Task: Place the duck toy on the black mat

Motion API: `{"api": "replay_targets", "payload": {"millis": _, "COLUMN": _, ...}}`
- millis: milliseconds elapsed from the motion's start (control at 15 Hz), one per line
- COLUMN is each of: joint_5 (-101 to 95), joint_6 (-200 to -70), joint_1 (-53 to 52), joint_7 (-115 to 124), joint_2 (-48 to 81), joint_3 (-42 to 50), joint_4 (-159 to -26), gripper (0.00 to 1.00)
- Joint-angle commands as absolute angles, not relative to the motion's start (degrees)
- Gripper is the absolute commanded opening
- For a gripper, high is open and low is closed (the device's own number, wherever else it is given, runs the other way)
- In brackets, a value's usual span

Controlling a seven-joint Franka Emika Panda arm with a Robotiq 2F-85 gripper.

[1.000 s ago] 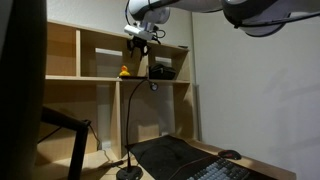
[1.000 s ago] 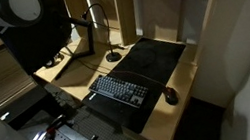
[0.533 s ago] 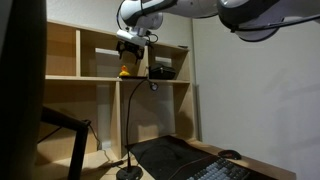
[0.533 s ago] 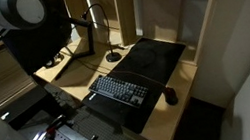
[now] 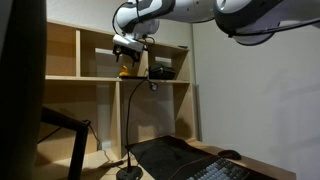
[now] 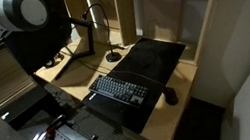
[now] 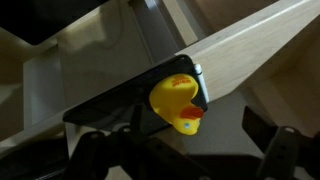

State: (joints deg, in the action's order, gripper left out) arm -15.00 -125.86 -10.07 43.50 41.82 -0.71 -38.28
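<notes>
The duck toy (image 5: 124,72) is small and yellow with an orange beak. It sits on the upper wooden shelf (image 5: 90,77). My gripper (image 5: 127,54) hangs just above it, open and empty. In the wrist view the duck (image 7: 175,103) lies close ahead of the gripper (image 7: 185,156), beyond the tips of the spread dark fingers (image 7: 277,150). The fingers do not touch it. The black mat (image 5: 172,155) lies flat on the desk far below, and it also shows in an exterior view (image 6: 153,57). The gripper is out of frame in that view.
A dark keyboard (image 6: 118,89) lies on the mat's near end with a small mouse (image 6: 170,96) beside it. A gooseneck stand (image 6: 112,54) rises from a round base by the mat. A black box (image 5: 161,70) sits on the shelf next to the duck. Shelf dividers flank the gripper.
My gripper has moved sideways along the shelf and come down over the duck. The duck and the desk items have not moved.
</notes>
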Motion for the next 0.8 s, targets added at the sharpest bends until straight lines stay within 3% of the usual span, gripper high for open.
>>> {"api": "replay_targets", "payload": {"millis": 0, "joint_5": -16.9, "joint_6": -128.8, "joint_1": -10.3, "joint_7": 43.3, "joint_2": 44.5, "joint_3": 0.5, "joint_4": -36.5, "gripper": 1.00}}
{"api": "replay_targets", "payload": {"millis": 733, "joint_5": -26.0, "joint_6": -142.2, "joint_1": -10.3, "joint_7": 43.6, "joint_2": 50.8, "joint_3": 4.3, "joint_4": -34.1, "gripper": 1.00}}
